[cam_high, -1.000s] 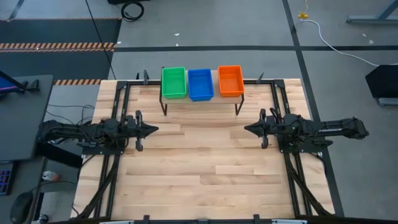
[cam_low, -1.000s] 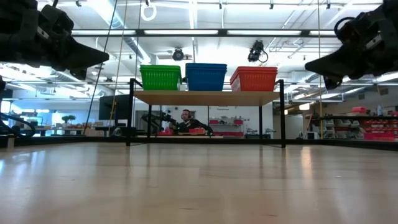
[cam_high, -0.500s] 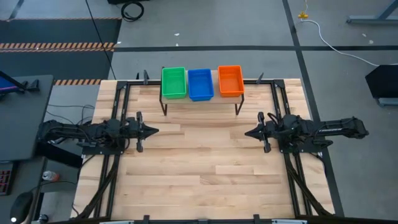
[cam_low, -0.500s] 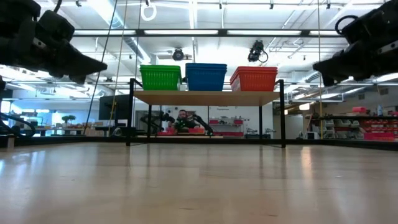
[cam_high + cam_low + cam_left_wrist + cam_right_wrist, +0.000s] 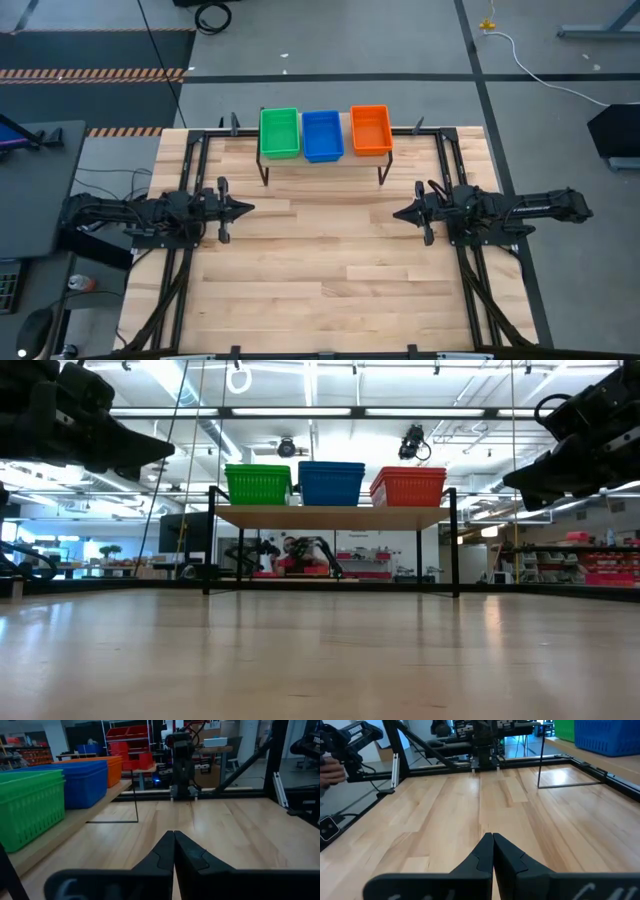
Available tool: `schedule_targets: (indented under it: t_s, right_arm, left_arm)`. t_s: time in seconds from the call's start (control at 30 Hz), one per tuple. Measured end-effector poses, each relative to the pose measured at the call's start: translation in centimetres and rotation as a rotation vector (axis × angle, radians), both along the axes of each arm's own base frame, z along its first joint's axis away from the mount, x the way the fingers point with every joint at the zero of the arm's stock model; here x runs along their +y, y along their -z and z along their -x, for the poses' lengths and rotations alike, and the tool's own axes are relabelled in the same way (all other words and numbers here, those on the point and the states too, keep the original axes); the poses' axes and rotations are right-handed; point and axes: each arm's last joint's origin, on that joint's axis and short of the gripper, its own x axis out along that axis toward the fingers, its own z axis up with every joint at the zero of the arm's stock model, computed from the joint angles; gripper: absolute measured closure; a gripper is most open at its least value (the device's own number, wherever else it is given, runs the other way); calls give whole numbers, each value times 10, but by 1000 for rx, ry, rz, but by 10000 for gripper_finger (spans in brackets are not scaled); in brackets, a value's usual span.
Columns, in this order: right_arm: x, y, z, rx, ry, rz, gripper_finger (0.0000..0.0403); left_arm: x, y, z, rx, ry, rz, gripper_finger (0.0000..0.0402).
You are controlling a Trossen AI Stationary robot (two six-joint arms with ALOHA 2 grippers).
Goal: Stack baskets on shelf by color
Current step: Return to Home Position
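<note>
Green (image 5: 279,132), blue (image 5: 322,135) and orange (image 5: 371,129) baskets stand side by side on the shelf (image 5: 330,517) at the table's far edge. Whether more are nested inside each, I cannot tell. In the low view the green (image 5: 258,484), blue (image 5: 331,482) and orange (image 5: 408,486) baskets rest by their bottoms on the plank. My left gripper (image 5: 250,208) hovers shut over the table's left half, pointing right. My right gripper (image 5: 396,213) hovers shut over the right half, pointing left. Both are nearer than the shelf and hold nothing.
The shelf's thin black legs (image 5: 264,175) stand on the slatted tabletop (image 5: 320,270). Black frame rails (image 5: 180,290) run along the table's left and right sides. A person's hand (image 5: 330,767) shows beyond the table in the right wrist view.
My right gripper has shifted a little toward the table's near edge and sunk slightly, staying shut. The baskets have kept their places.
</note>
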Motion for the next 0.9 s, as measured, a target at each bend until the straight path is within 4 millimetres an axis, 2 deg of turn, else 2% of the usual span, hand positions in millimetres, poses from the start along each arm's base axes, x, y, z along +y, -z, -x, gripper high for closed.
schedule_targets:
  t_s: [0.33, 0.9]
  right_arm:
    - [0, 0, 0, 0, 10, -61, 392]
    - [0, 0, 0, -1, 10, -59, 392]
  left_arm:
    - [0, 0, 0, 0, 0, -5, 371]
    - [0, 0, 0, 1, 0, -5, 374]
